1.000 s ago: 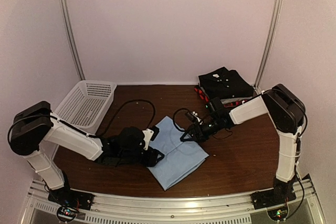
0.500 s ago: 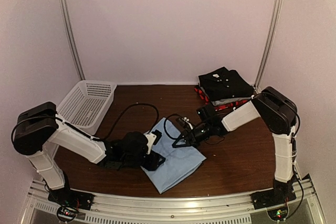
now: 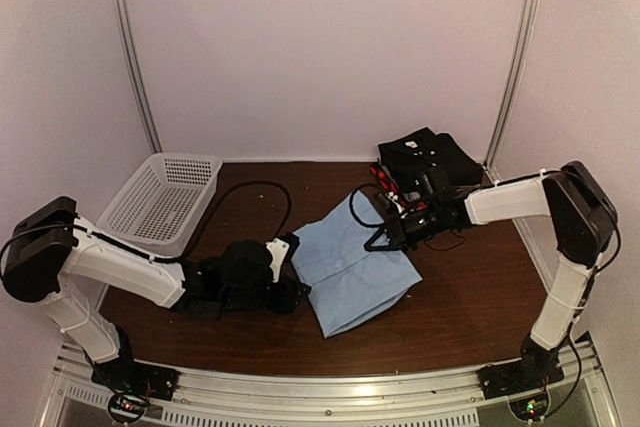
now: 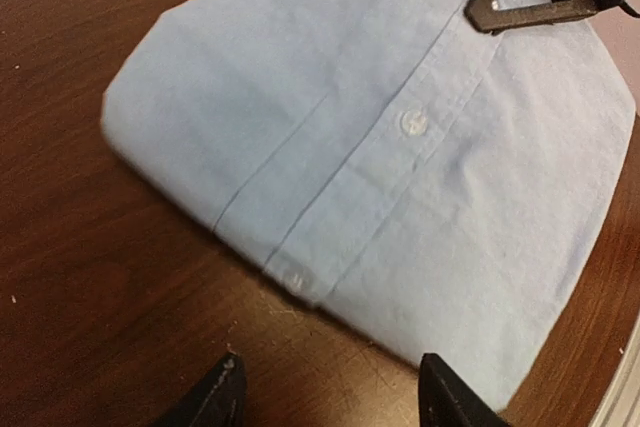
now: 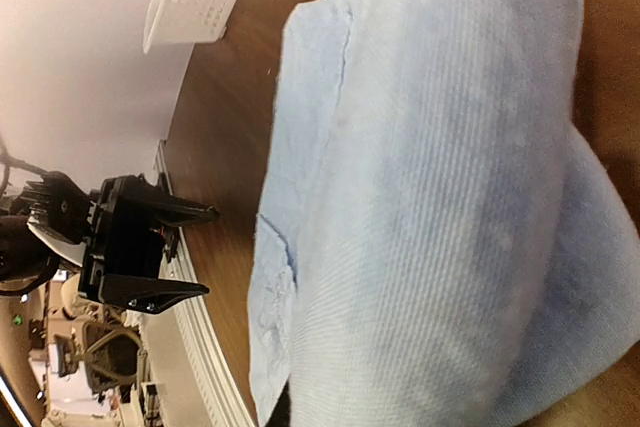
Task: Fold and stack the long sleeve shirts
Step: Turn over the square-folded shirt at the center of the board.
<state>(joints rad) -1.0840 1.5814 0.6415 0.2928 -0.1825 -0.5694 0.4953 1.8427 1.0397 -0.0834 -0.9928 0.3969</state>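
Held diagonally, the light blue shirt (image 3: 355, 269) points corners near and far.

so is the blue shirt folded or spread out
Folded: the blue shirt is being lifted as a compact rectangle, buttoned front on top, with no sleeves showing.

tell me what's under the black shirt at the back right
A red-plaid shirt edge peeks out under the black shirt at its near-left corner. The rest is hidden by that shirt and the right arm.
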